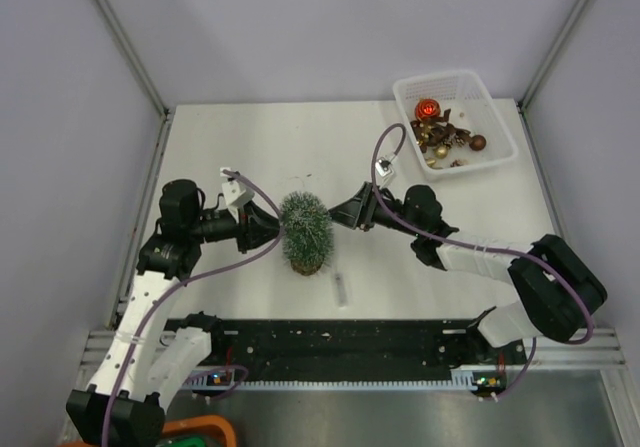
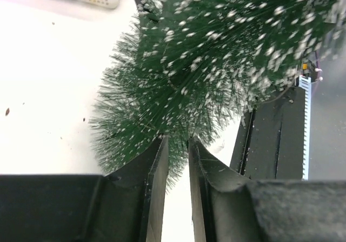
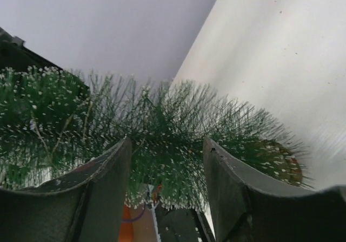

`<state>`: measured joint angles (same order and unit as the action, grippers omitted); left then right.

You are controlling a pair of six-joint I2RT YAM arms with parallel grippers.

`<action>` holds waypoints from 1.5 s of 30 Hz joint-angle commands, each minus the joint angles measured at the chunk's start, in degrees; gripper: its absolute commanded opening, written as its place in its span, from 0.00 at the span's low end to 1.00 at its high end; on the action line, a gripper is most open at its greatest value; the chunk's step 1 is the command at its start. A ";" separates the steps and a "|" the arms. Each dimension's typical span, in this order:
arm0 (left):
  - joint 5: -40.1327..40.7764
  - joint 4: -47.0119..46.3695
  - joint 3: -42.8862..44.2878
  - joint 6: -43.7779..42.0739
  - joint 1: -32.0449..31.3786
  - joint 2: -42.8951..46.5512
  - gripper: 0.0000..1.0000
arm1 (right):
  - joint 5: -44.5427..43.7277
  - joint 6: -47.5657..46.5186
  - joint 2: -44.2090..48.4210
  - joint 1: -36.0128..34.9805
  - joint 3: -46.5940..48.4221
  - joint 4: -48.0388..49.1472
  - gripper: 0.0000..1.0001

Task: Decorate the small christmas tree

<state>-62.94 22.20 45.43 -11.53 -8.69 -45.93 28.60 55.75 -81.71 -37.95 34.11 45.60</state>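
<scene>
The small christmas tree [image 1: 304, 229] — bristles between barely-parted left fingers [image 2: 155, 190], just before wide-spread right fingers [image 3: 108, 190].

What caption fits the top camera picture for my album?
Both arms' jaws flank the small christmas tree; baubles sit in the white basket.

Arms [image 1: 135, 327] blk/white w/ purple cables [image 1: 378, 147]; L hand [image 2: 175, 139], R hand [image 3: 167, 142] seem blk.

The left hand [image 1: 274, 229] and right hand [image 1: 336, 213] hemmed the tree [image 1: 304, 229]; worktop [image 1: 270, 142] behind lay open, basket [image 1: 440, 77] far right.
</scene>
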 commanded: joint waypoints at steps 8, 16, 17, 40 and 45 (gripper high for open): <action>12.21 -3.56 -5.52 3.71 -0.28 5.50 0.33 | -3.54 2.00 -0.64 -6.07 1.31 8.10 0.33; 22.15 -6.19 -9.30 4.67 -0.28 7.53 0.30 | -11.97 -3.00 6.02 -7.57 -1.32 1.27 0.00; 22.94 -7.07 -9.48 4.94 -0.19 7.18 0.29 | -13.55 -4.84 7.60 -8.01 -1.32 -1.46 0.00; 12.51 -4.09 -10.44 5.55 0.51 12.70 0.77 | -64.45 -12.15 24.76 -24.27 -3.08 -29.43 0.00; 4.06 -16.82 -14.58 14.33 -0.18 16.58 0.90 | -69.90 -13.99 22.39 -29.00 0.25 -30.93 0.00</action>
<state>-50.22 14.90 33.63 -3.07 -8.34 -30.72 -33.17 43.29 -57.98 -63.33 30.87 17.67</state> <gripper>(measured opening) 0.877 0.003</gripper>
